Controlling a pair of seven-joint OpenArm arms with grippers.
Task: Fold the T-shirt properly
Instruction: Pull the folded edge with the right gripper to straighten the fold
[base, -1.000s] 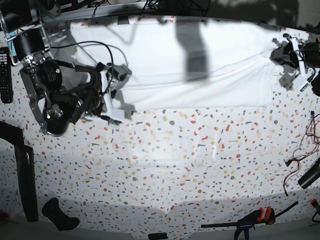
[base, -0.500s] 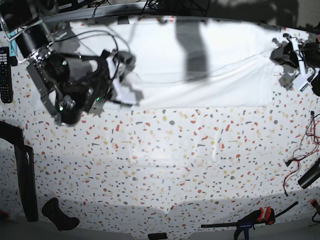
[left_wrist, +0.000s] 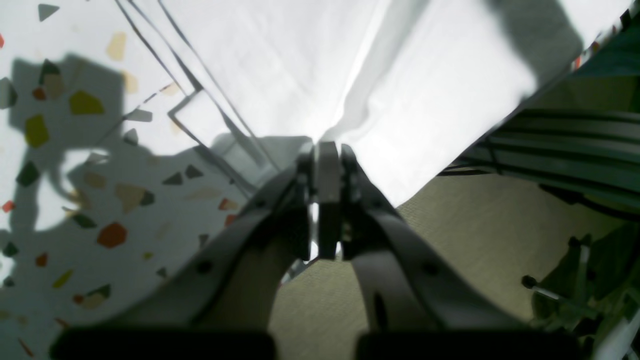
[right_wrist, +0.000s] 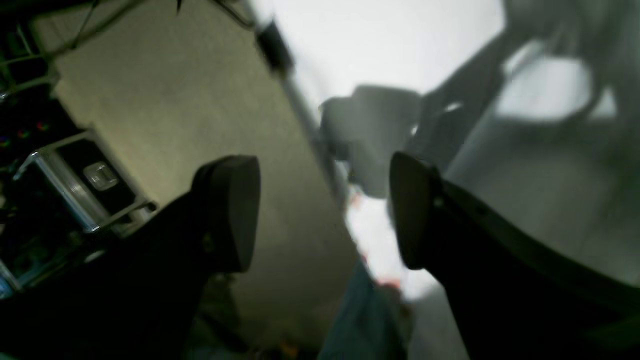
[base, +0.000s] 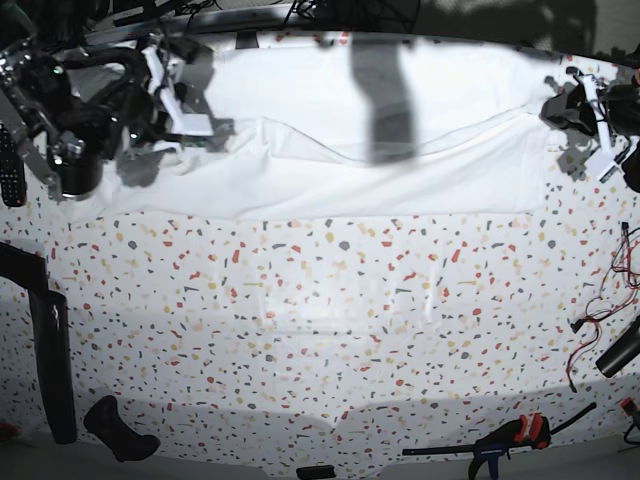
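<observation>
The T-shirt (base: 400, 150) lay spread flat as a wide band along the far edge of the speckled table (base: 330, 330), a crease running across it from one arm to the other. At the shirt's end on the base view's right, the left gripper (left_wrist: 327, 150) was clenched on a pinch of the white cloth, which rose in a ridge from its tips. At the shirt's opposite end, the right gripper (right_wrist: 325, 210) hung released, jaws wide and empty, above the shirt's corner by the table's edge. The step in hand looked like taking hold of both ends for a fold; the next move probably called for the right gripper to drop onto the cloth and close. Compared with a second earlier, the right arm had swung from the shirt's near hem toward its far corner, uncovering cloth it had hidden; the left gripper had not moved.
</observation>
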